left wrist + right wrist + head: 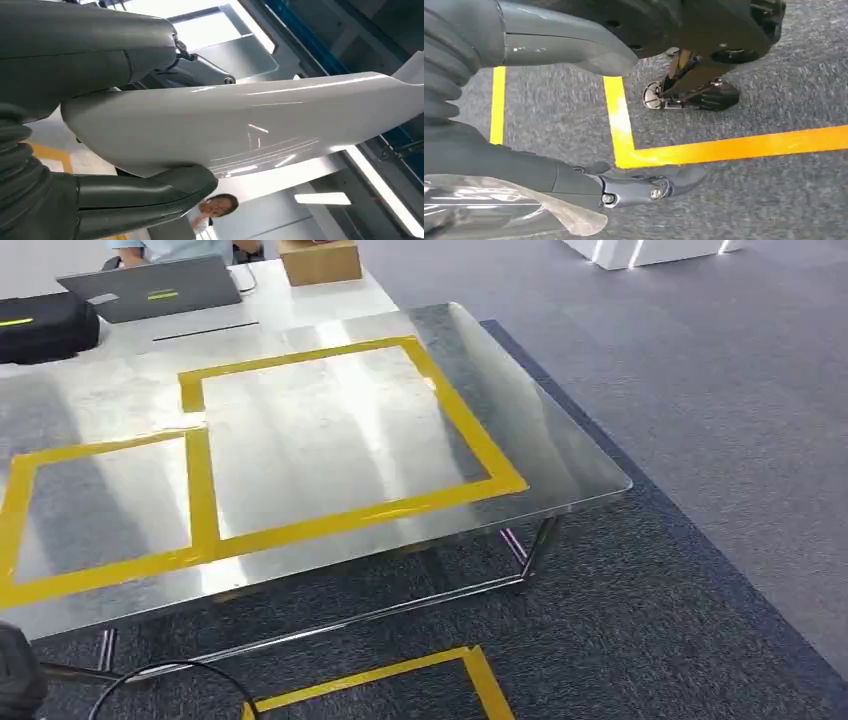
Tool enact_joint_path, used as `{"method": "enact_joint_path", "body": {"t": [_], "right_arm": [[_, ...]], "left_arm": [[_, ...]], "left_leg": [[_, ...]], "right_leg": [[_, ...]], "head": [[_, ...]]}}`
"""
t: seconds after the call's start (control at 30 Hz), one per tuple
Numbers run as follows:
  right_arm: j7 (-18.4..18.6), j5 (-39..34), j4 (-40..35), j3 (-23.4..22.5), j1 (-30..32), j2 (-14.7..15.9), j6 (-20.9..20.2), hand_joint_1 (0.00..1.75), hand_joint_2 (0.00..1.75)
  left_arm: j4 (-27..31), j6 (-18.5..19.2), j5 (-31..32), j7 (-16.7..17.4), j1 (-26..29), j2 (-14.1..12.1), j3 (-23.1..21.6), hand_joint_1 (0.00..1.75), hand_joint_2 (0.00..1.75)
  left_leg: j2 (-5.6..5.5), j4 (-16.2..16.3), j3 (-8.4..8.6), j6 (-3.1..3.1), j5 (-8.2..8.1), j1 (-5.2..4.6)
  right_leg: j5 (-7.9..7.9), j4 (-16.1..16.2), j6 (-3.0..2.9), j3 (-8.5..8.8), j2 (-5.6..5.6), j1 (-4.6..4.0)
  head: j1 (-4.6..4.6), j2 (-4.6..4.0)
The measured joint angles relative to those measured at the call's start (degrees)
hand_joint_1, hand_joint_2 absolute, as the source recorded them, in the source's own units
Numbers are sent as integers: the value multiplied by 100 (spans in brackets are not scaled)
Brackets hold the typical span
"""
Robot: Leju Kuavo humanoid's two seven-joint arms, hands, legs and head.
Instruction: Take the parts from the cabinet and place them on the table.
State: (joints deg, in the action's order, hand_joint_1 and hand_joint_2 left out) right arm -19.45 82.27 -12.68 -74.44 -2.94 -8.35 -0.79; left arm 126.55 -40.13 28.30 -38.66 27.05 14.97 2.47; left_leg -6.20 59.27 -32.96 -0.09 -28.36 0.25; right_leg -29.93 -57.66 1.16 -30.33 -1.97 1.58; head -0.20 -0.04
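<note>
At wrist level, the left hand point(100, 200) clamps a white moulded part point(240, 130) between thumb and fingers. The right hand point(574, 185) hangs above yellow floor tape point(624, 125); a clear glossy piece lies against its fingers, grip undeterminable. Farther ahead, the steel table point(560, 455) carries no part inside its yellow outlines point(470, 430). Assessment: pickup complete, placement outstanding.
</note>
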Motion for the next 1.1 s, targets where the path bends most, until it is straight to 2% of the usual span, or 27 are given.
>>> {"method": "enact_joint_path", "body": {"t": [0.03,0.07,0.13,0.17,0.2,0.23,0.27,0.3,0.33,0.4,0.43,0.47,0.5,0.53,0.57,0.6,0.63,0.67,0.7,0.73,0.8,0.83,0.87,0.9,0.93,0.97,1.1], "right_arm": [[-4,0,0,2,1,2,0,0,175],[-2,2,0,4,16,2,0,0,175],[-2,7,0,9,44,2,2,0,175],[-2,11,0,17,50,2,11,0,175],[-2,11,0,31,47,2,13,0,175],[-2,11,0,42,38,2,13,0,175],[-2,11,0,46,29,2,13,0,175],[-2,11,0,48,24,2,15,0,175],[-2,9,0,48,23,2,15,0,175],[-2,7,0,50,24,2,17,0,175],[0,2,0,50,19,2,17,0,175],[-2,2,0,50,-4,2,17,0,175],[-2,0,0,50,-21,7,17,0,175],[-11,-11,0,50,-26,7,20,0,175],[-13,-15,0,52,-26,7,20,0,175],[-9,-28,0,52,-2,7,20,0,175],[-7,-33,0,50,20,7,20,0,175],[-4,-35,0,50,33,7,20,0,175],[-2,-46,0,50,43,7,20,0,175],[-2,-61,0,50,41,9,20,0,175],[0,-88,0,50,26,13,28,0,175],[0,-92,0,50,16,11,31,0,175],[0,-94,0,50,6,11,33,0,175],[4,-94,0,50,11,11,33,0,175],[6,-92,0,50,16,11,35,0,175],[7,-94,0,50,22,11,35,0,175],[7,-112,0,48,14,11,33,0,175]], "left_arm": [[-2,-2,-6,0,-22,-2,2,175,175],[-4,0,-7,2,-43,-2,4,175,175],[-15,0,-22,0,-41,-2,4,175,175],[-28,0,-26,2,-32,-4,13,175,175],[-37,0,-26,2,-33,-2,17,175,175],[-39,0,-24,0,-33,-4,22,175,175],[-39,0,-35,2,-33,-4,26,175,175],[-39,0,-61,2,-33,-4,26,175,175],[-44,0,-85,0,-43,-4,26,175,175],[-48,2,-94,0,-45,-4,28,175,175],[-48,0,-101,0,-31,-4,33,175,175],[-50,0,-107,2,-22,-4,37,175,175],[-50,0,-105,0,-19,0,37,175,175],[-52,0,-109,0,-26,9,41,175,175],[-52,0,-109,0,-36,13,46,175,175],[-55,0,-109,0,-44,22,46,175,175],[-55,0,-107,2,-40,22,44,175,175],[-61,2,-107,0,-37,22,46,175,175],[-74,2,-109,2,-37,22,46,175,175],[-79,2,-107,0,-37,22,46,175,175],[-83,2,-109,0,-34,28,46,175,175],[-83,2,-109,2,-36,28,46,175,175],[-83,2,-109,0,-34,28,48,175,175],[-83,2,-107,0,-34,33,46,175,175],[-83,4,-107,2,-31,28,48,175,175],[-83,4,-114,0,-32,28,48,175,175],[-83,2,-116,0,-34,28,50,175,175]], "left_leg": [[293,252,-123,-31,-157,-15],[426,649,-316,-56,-359,-6],[540,1494,-736,-83,-681,8],[552,1666,-832,-82,-676,13],[556,1544,-778,-70,-519,12],[573,1220,-623,-45,-288,10],[625,742,-381,-7,-31,1],[767,210,-105,51,200,-23],[1040,33,11,94,57,-89],[1002,-37,13,136,54,-130],[922,-47,7,152,49,-137],[854,-84,0,174,54,-131],[793,-164,70,210,101,-52],[746,-173,76,232,106,-44],[688,-172,64,251,109,-41],[633,-172,63,264,106,-41],[586,-171,61,274,99,-42],[531,-167,64,275,98,-42],[469,-165,76,277,94,-42],[430,-160,89,271,80,-38],[371,-125,132,219,27,-21],[359,-100,132,185,-4,-34],[334,-39,113,153,-35,-61],[334,-44,110,152,-33,-65],[337,-40,109,240,-24,-74],[338,-45,112,276,-23,-74],[343,-99,149,269,-19,-70]], "right_leg": [[-12,11,-36,19,63,0],[-24,10,-54,24,147,-16],[-55,9,-91,39,331,-40],[-68,7,-97,48,415,-48],[-85,7,-97,66,491,-55],[-100,8,-92,90,553,-64],[-121,10,-85,126,611,-74],[-150,11,-61,169,663,-84],[-168,38,-38,146,720,-93],[-190,50,43,197,838,-111],[-209,68,63,193,901,-113],[-219,84,85,299,977,-124],[-281,49,117,266,881,-94],[-415,-127,138,186,575,-103],[-642,-520,154,-9,370,-91],[-864,-1019,162,-265,263,-84],[-1016,-1436,173,-500,221,-83],[-1052,-1684,181,-661,208,-83],[-907,-1709,189,-759,207,-82],[-646,-1431,189,-687,207,-81],[-7,-365,196,-263,192,-65],[-32,-113,197,-144,120,-61],[-12,-57,125,-114,102,-69],[6,-48,102,-93,122,-60],[16,-46,105,-95,124,-62],[16,-46,105,-95,120,-68],[-7,-46,59,-83,118,-83]], "head": [[-85,0],[-90,0],[-94,0],[-96,0],[-96,0],[-96,0],[-96,0],[-96,0],[-83,0],[-100,0],[-118,0],[-105,0],[-118,0],[-76,-2],[-57,0],[-48,0],[-35,0],[-39,0],[-41,-2],[-39,0],[-35,-2],[-39,0],[-46,-2],[-55,-2],[-42,0],[-48,0],[-50,0]]}}
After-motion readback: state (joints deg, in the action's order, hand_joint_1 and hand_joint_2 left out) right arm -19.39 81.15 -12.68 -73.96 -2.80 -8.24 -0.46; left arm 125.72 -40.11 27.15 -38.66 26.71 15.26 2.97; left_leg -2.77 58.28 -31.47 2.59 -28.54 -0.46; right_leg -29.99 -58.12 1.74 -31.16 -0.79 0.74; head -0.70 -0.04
